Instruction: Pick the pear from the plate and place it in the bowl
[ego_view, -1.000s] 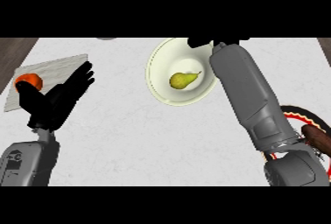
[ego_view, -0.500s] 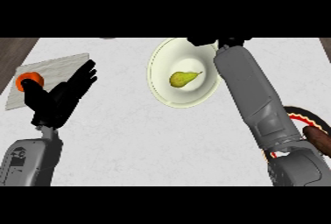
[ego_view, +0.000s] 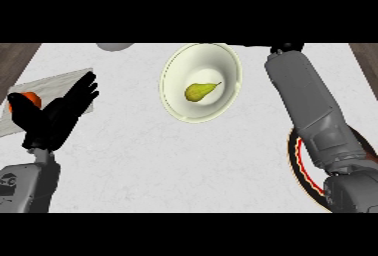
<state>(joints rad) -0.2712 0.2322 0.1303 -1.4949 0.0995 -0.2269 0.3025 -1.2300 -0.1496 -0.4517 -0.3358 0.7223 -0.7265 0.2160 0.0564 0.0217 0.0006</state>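
At the far left of the head view a pale grey board (ego_view: 52, 87) lies on the white desk (ego_view: 148, 165), tilted, with an orange round fruit (ego_view: 28, 98) on it that is partly covered by the left hand (ego_view: 52, 117). That hand is black and open, its fingers straight and spread, pointing up and to the right over the board's near edge; its grey forearm comes in from the lower left corner. Near the top edge, right of the board, the lower part of a small pale round object (ego_view: 114, 46) shows, too cut off to name. In the middle of the view stands the cream bowl (ego_view: 177, 70), and the yellow-green pear (ego_view: 201, 90) lies on its side at the bowl's centre, stem end pointing up and right, touched by neither hand. Right of the bowl the grey right forearm stretches from the lower right corner up to the top edge; only a dark bit of the right hand (ego_view: 286, 48) shows there, beyond the bowl's upper right rim, and whether its fingers are open or curled cannot be told. Under that forearm, at the right edge, lies a plate with a dark rim and red and white inside it, largely hidden by the arm.
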